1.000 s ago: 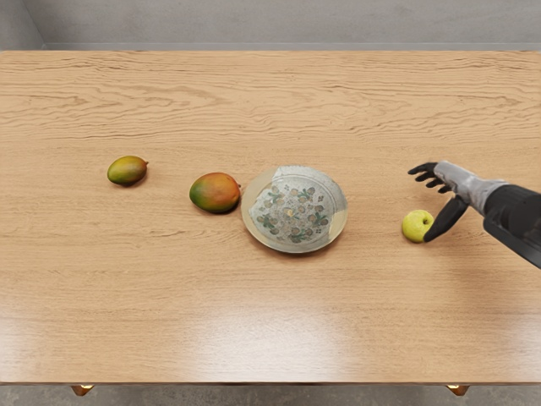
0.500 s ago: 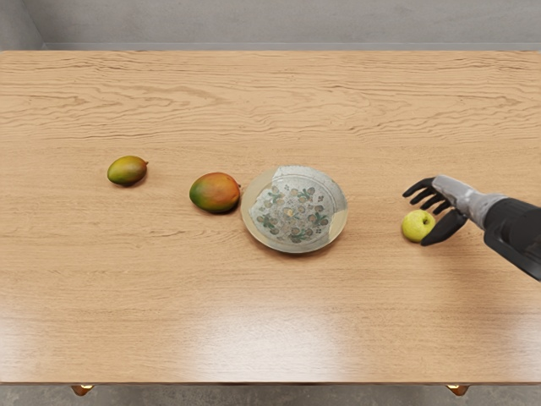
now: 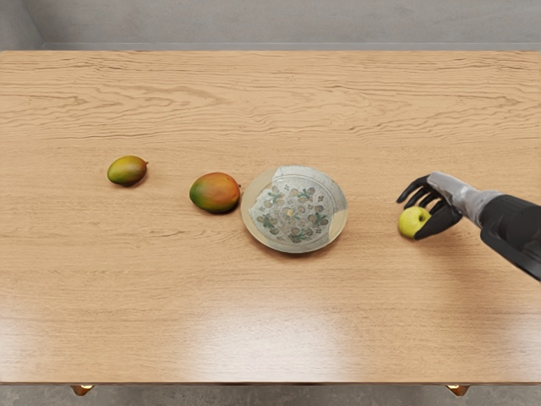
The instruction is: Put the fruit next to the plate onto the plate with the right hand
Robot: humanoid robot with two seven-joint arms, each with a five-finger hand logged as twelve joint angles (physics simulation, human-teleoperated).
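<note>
Yellow apple [image 3: 413, 222] is gripped by right hand [image 3: 434, 204] fingers, on desk [image 3: 270, 321] right of plate [image 3: 250, 222]. Lg. mango [image 3: 215, 192] is seen just left of plate.

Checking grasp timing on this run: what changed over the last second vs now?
The right hand came down and leftward onto the apple, going from spread open to cupping it; the apple shifted slightly toward the plate. It looks grasped, not clearly lifted. The plate, the large mango beside it and the small mango farther left have not moved.
</note>
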